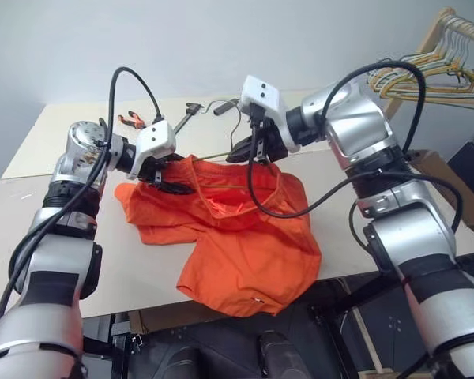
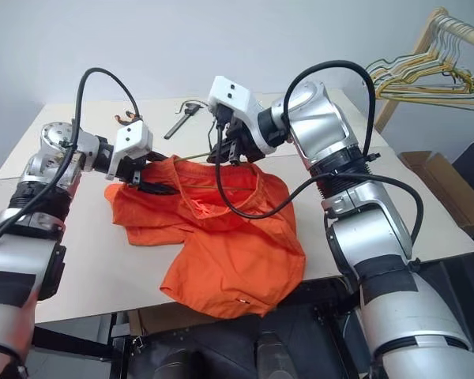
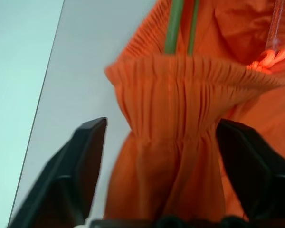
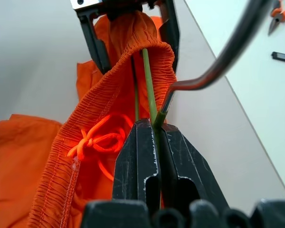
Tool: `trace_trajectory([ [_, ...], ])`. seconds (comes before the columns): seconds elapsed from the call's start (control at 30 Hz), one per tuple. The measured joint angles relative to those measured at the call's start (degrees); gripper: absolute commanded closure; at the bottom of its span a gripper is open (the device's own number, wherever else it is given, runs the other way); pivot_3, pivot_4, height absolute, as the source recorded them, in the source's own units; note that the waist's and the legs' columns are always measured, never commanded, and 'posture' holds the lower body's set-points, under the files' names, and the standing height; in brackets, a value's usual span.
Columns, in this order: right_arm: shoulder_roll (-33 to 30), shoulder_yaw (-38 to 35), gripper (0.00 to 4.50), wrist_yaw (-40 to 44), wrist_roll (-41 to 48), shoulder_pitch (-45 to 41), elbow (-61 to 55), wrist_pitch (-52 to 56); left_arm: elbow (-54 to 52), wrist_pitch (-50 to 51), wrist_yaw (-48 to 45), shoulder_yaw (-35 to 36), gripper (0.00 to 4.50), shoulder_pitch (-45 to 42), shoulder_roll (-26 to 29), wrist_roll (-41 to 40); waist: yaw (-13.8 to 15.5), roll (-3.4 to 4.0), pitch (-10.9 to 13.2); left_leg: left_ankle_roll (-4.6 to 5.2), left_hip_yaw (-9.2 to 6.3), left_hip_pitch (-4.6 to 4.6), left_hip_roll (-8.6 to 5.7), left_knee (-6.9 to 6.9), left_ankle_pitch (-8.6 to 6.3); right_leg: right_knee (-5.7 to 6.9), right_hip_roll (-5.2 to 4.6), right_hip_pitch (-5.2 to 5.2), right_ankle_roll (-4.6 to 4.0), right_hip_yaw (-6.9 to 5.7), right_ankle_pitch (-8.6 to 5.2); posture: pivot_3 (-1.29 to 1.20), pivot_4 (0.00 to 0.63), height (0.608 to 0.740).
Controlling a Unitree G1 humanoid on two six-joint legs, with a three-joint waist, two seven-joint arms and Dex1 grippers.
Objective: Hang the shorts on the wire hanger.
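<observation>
Two robot arms are meeting over a pale worktop point(image 1: 79, 260), where the shorts point(image 1: 237, 237) are lying spread out, one wide leg drooping over the near edge and the gathered waistband being lifted at the far side. The right gripper point(image 4: 157, 130) is pinching the wire hanger point(image 4: 149, 90) near its neck, jaws pressed tight on the thin wire, seemingly to keep the frame steady and raised so that the fabric can be worked along it. The hanger's wire is already running inside the waistband, with its dark hook curving out past the gripper, so the threading looks under way rather than finished. The left gripper point(image 3: 156, 142) is facing it from the other side, jaws standing well apart with a bunched fold of waistband sitting between them; the fingers point(image 3: 80, 161) are not visibly squeezing the cloth, so it appears placed for a fresh grip rather than holding. Pliers point(image 1: 132, 121) and other hand tools are lying near the far edge, while a bunch of hangers point(image 1: 442, 75) is hanging on a rack beside the worktop.
</observation>
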Motion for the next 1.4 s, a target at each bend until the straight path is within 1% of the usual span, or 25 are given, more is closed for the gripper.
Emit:
trace_trajectory([
  [0.07,-0.26,-0.1,4.5,0.0,0.01,-0.13,0.0,0.0,0.91,-0.4,-0.94,0.13,2.45,-0.53,0.0,0.09,-0.16,0.06,-0.05,-0.19,-0.08,0.01,0.0,0.0,-0.14,0.03,0.02,0.0,0.15,-0.02,-0.1,-0.16,0.015,0.74],
  [0.1,-0.27,-0.1,4.5,0.02,0.04,-0.13,0.0,0.0,1.2,-0.43,-1.43,0.24,2.86,-0.64,0.01,0.12,-0.28,0.07,-0.06,-0.28,-0.09,0.01,-0.02,0.0,-0.19,0.03,-0.01,-0.02,0.25,-0.02,-0.16,-0.16,0.015,0.74],
  [0.13,-0.27,-0.1,4.5,0.03,0.07,-0.13,0.0,0.0,1.32,-0.43,-1.75,0.28,3.07,-0.65,0.0,0.13,-0.44,0.07,-0.06,-0.29,-0.09,0.0,-0.05,0.0,-0.24,0.02,-0.06,-0.02,0.31,-0.01,-0.19,-0.16,0.017,0.74],
  [0.27,-0.28,-0.1,4.5,0.11,0.22,-0.12,-0.08,0.0,1.45,-0.32,-2.72,0.5,4.3,-0.64,0.02,0.14,-1.12,0.07,-0.05,-0.26,-0.11,-0.01,-0.45,0.0,-0.33,0.0,-0.48,0.01,0.47,-0.01,-0.29,-0.16,0.02,0.74],
  [0.3,-0.28,-0.1,4.5,0.27,0.41,-0.12,-0.21,-0.02,1.45,-0.23,-3.17,0.5,4.47,-0.64,0.03,0.13,-1.26,0.07,-0.06,-0.26,-0.1,-0.01,-0.6,0.01,-0.34,-0.01,-0.64,0.04,0.58,0.0,-0.36,-0.16,0.022,0.74],
  [0.37,-0.29,-0.1,4.5,0.38,0.5,-0.12,-0.39,-0.17,1.45,-0.09,-3.76,0.61,4.47,-0.64,0.04,0.12,-1.38,0.07,-0.06,-0.23,-0.12,-0.01,-0.68,0.04,-0.35,-0.01,-0.72,0.06,0.61,0.0,-0.38,-0.16,0.022,0.74],
  [0.43,-0.36,-0.1,3.87,0.34,0.55,-0.12,-0.57,-0.52,1.45,0.04,-4.21,1.18,4.5,-0.64,0.07,0.1,-1.44,0.07,-0.05,-0.19,-0.15,-0.01,-0.7,0.06,-0.38,-0.01,-0.75,0.08,0.63,0.0,-0.39,-0.16,0.028,0.74],
  [0.47,-0.37,-0.26,3.76,0.17,0.55,-0.12,-0.6,-0.56,1.45,0.05,-4.24,1.32,4.5,-0.64,0.07,0.09,-1.44,0.07,-0.06,-0.17,-0.16,-0.01,-0.7,0.06,-0.39,0.0,-0.75,0.08,0.65,-0.01,-0.41,-0.17,0.03,0.74],
  [0.5,-0.43,-0.62,3.51,-0.21,0.55,0.01,-0.84,-0.63,1.43,0.13,-4.3,1.49,4.5,-0.61,0.07,0.06,-1.44,0.07,-0.05,-0.13,-0.18,-0.01,-0.7,0.05,-0.41,0.0,-0.75,0.08,0.68,-0.01,-0.42,-0.17,0.03,0.74],
  [0.67,-3.06,-1.2,1.91,-1.04,0.59,1.62,-3.56,-0.64,1.17,1.4,-4.73,2.13,4.5,-0.33,0.05,-0.01,-1.47,0.07,-0.05,-0.02,-0.21,-0.01,-0.74,0.08,-0.48,0.0,-0.8,0.08,0.71,0.0,-0.44,-0.18,0.039,0.74],
  [0.8,-7.86,-3.96,0.51,-1.38,1.13,3.08,-6.35,1.17,1.09,2.05,-4.74,2.72,4.5,0.23,0.13,-0.03,-1.46,0.07,-0.05,0.4,-0.28,-0.01,-0.78,0.21,-0.73,0.0,-0.85,0.12,0.71,0.03,-0.44,-0.18,0.039,0.74],
  [0.83,-9.85,-5.01,0.22,-1.28,1.6,3.87,-8.46,1.78,1.04,2.28,-4.73,2.72,4.5,0.28,-0.09,-0.03,-1.43,0.07,-0.05,0.43,-0.31,-0.03,-0.78,0.23,-0.75,0.0,-0.85,0.12,0.71,0.03,-0.45,-0.18,0.039,0.74],
  [0.87,-11.53,-6.17,0.04,-1.17,2.39,4.6,-9.89,2.28,1.04,2.41,-4.73,2.73,4.5,0.48,-0.05,-0.02,-1.43,0.07,-0.05,0.46,-0.31,-0.01,-0.77,0.25,-0.76,0.0,-0.85,0.14,0.72,0.03,-0.45,-0.18,0.038,0.74],
  [1.0,-19.66,-9.94,0.04,0.36,5.13,10.61,-18.2,4.05,0.83,2.55,-4.65,2.76,4.5,0.73,0.04,-0.01,-1.43,0.07,-0.05,0.56,-0.29,0.0,-0.78,0.32,-0.82,-0.07,-0.86,0.19,0.73,0.07,-0.46,-0.18,0.032,0.74],
  [1.13,-25.73,-9.07,0.04,2.43,5.13,19.78,-27.04,2.11,0.53,2.62,-4.61,2.77,4.5,0.87,0.2,-0.01,-1.49,0.08,-0.06,0.65,-0.2,0.01,-0.75,0.62,-0.88,-0.06,-0.85,0.24,0.72,0.14,-0.47,-0.18,0.027,0.74],
  [1.27,-26.03,-4.34,0.04,0.6,0.86,24.15,-30.78,-2.8,0.24,2.63,-4.61,2.78,4.5,0.87,0.13,-0.02,-1.85,0.14,-0.09,0.69,-0.05,0.02,-0.73,0.95,-0.91,0.02,-0.86,0.28,0.71,0.29,-0.48,-0.17,0.025,0.74],
  [1.4,-22.32,-1.28,0.04,-2.62,-2.24,22.93,-30.12,-4.31,-0.18,2.73,-4.64,2.78,4.5,0.88,0.07,-0.03,-1.89,0.14,-0.09,0.69,-0.06,0.04,-0.73,1.01,-0.91,0.07,-0.86,0.33,0.7,0.29,-0.47,-0.16,0.023,0.74],
])
